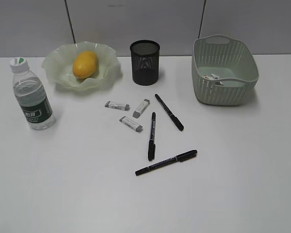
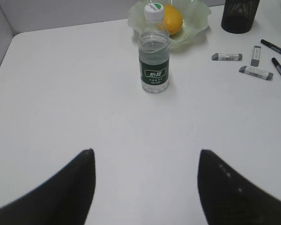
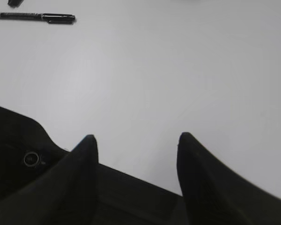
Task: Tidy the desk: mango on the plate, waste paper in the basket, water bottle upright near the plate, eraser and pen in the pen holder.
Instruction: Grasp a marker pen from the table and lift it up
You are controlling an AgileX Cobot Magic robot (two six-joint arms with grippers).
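Observation:
The yellow mango (image 1: 85,64) lies in the wavy-rimmed green plate (image 1: 53,63) at the back left. The water bottle (image 1: 31,94) stands upright in front of the plate, to its left. White waste paper (image 1: 217,79) shows inside the woven basket (image 1: 224,70) at the back right. Three grey erasers (image 1: 117,105) (image 1: 141,108) (image 1: 131,124) and three black pens (image 1: 169,112) (image 1: 152,136) (image 1: 166,162) lie on the desk (image 1: 242,184) in front of the black mesh pen holder (image 1: 145,62). My left gripper (image 2: 146,151) is open over bare desk, short of the bottle (image 2: 154,58). My right gripper (image 3: 137,135) is open and empty, one pen (image 3: 35,17) far ahead to its left.
Neither arm shows in the exterior view. The left wrist view also takes in the mango (image 2: 172,19), the plate (image 2: 196,23), the pen holder (image 2: 240,16) and the erasers (image 2: 227,57). A grey panelled wall runs behind the desk.

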